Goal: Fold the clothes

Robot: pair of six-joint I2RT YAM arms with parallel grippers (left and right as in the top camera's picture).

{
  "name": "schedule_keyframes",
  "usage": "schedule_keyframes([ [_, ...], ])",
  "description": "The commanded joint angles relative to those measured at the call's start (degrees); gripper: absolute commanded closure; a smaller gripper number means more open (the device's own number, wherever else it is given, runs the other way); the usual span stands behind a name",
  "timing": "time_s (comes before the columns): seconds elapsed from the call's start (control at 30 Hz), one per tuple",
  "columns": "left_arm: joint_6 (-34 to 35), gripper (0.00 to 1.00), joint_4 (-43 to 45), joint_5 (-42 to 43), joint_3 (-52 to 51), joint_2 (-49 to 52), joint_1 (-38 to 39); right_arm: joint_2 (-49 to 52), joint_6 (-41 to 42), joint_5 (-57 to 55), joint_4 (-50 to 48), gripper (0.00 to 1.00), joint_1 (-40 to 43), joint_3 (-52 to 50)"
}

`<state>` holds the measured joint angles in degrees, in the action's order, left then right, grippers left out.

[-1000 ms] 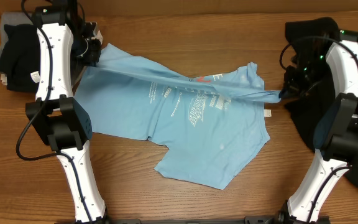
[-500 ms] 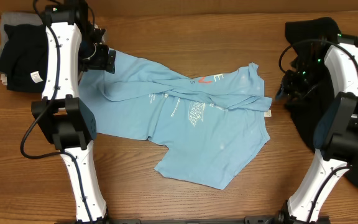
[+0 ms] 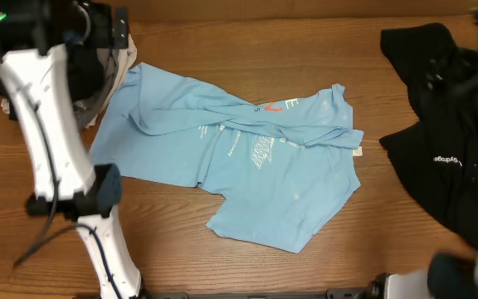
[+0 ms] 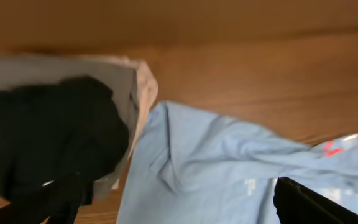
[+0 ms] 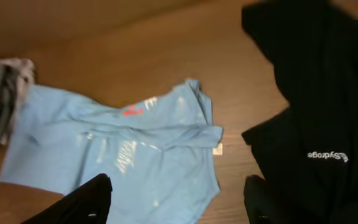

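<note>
The clothes, a light sky-blue T-shirt (image 3: pixel 264 166), lie on the wooden table with the upper part folded down into a rumpled ridge across the middle. White lettering and a red-orange mark show near the top. My left gripper (image 4: pixel 185 208) hangs open high above the shirt's (image 4: pixel 229 162) left end, nothing between its fingers (image 4: pixel 316 202). My right gripper (image 5: pixel 176 205) is open too, raised well above the shirt (image 5: pixel 135 149) and holding nothing. In the overhead view both arms are lifted and blurred.
A large black T-shirt (image 3: pixel 446 158) with small white text lies spread at the right (image 5: pixel 316 112). A stack of folded black, grey and beige garments (image 4: pixel 42 137) sits at the far left corner, touching the blue shirt's edge. The left arm (image 3: pixel 48 133) towers over the left side.
Both grippers have opened and let go of the shirt's stretched fold, which has dropped onto the shirt. Both arms have lifted up and away towards the sides.
</note>
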<state>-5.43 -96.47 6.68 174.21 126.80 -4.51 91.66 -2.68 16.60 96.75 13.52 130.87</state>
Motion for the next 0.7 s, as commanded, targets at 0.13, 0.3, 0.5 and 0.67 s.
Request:
schedule_keyframes([
  [0.13, 4.0, 0.00, -0.3, 1.0, -2.6, -15.7, 0.2, -17.8, 8.4, -0.3, 0.3, 0.28, -1.9, -5.6],
  [0.3, 7.9, 0.00, -0.3, -6.4, -17.6, -26.1, 0.1, -27.6, 12.9, -0.4, 0.3, 0.28, -4.0, -18.9],
  [0.5, 13.3, 0.00, -0.3, -11.3, -39.7, -34.8, -1.8, -32.3, 16.3, 2.4, -0.3, 0.21, -8.5, -39.9],
  [0.67, 13.9, 0.00, 2.1, -11.2, -56.0, -35.4, -4.2, -32.2, 18.2, 6.0, -9.9, 0.07, -15.3, -55.9],
])
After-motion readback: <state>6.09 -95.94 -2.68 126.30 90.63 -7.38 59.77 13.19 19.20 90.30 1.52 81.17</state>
